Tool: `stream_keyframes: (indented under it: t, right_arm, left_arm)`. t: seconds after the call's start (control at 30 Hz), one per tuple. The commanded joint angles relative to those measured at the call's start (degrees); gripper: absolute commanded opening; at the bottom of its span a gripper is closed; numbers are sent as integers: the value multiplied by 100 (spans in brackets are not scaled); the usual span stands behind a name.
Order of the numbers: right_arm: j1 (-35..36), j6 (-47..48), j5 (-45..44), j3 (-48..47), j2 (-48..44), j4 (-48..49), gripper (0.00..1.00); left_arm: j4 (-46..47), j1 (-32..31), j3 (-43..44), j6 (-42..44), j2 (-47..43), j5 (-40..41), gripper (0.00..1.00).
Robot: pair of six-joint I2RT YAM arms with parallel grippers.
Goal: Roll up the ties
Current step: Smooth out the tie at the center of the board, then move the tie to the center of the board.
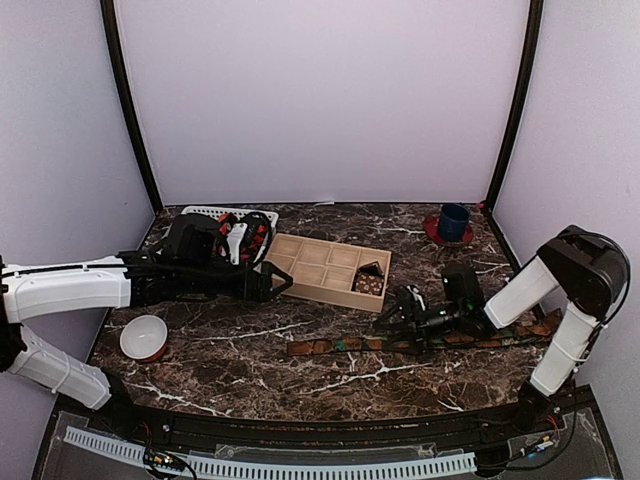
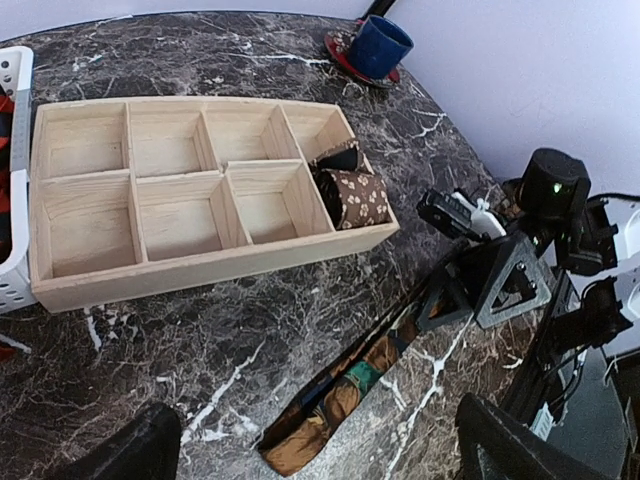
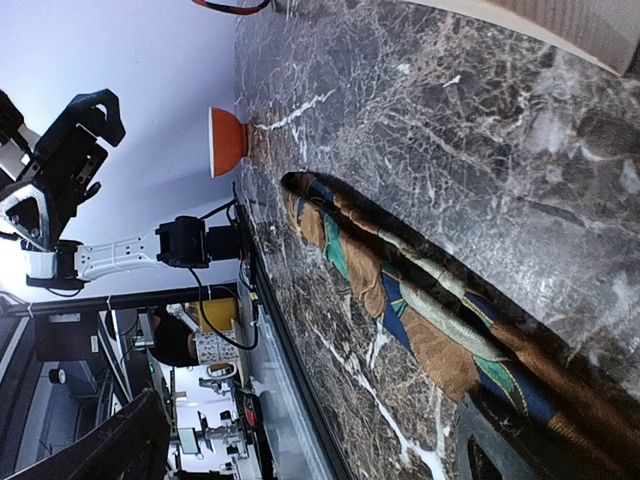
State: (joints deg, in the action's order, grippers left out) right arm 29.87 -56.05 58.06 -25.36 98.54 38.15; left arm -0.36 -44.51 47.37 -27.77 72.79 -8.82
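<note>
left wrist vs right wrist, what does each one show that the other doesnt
Only the left wrist view shows the rolled dotted tie, sitting in an end compartment of the wooden tray, and the blue cup on its red saucer. Only the right wrist view shows the orange bowl. Both show the unrolled patterned tie lying flat on the marble table, and the right wrist view catches what looks like an edge of the tray.

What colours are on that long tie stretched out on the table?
Brown-orange tie with green, blue and pale patches; clearest in the right wrist view.
</note>
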Motion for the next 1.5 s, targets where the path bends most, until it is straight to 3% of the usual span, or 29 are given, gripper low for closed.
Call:
stream_keyframes:
  t: [0.0,0.13,0.27,0.47,0.73,1.07,1.17,1.33,1.47]
  right_arm:
    - [19,227,-310,-194,-594,-818,99]
    - [19,836,-547,-846,-1320,-2401,99]
    - [14,836,-547,-1238,-1640,-3305,99]
    - [16,836,-547,-1415,-1943,-3668,99]
    - [19,836,-547,-1500,-2213,-4024,99]
    - [11,836,-547,-1538,-2551,-4347,99]
    - [11,836,-547,-1533,-2589,-4409,99]
    - [18,836,-547,-1530,-2639,-4532,99]
    - [19,836,-547,-1456,-2638,-4604,99]
  left_arm:
    - [-69,-5,-282,746,-216,-472,99]
    - [-92,-79,-473,1714,-59,-1230,99]
    - [-313,-596,-337,2857,421,-1042,95]
    - [184,-945,-187,3982,1396,-1189,92]
    - [386,-998,342,4842,2691,-1183,88]
    - [810,-980,724,5100,3393,-1080,83]
    - [883,-980,790,5089,3528,-1180,77]
    - [502,-980,809,5149,3564,-1450,53]
    - [147,-980,337,5057,3109,-1617,41]
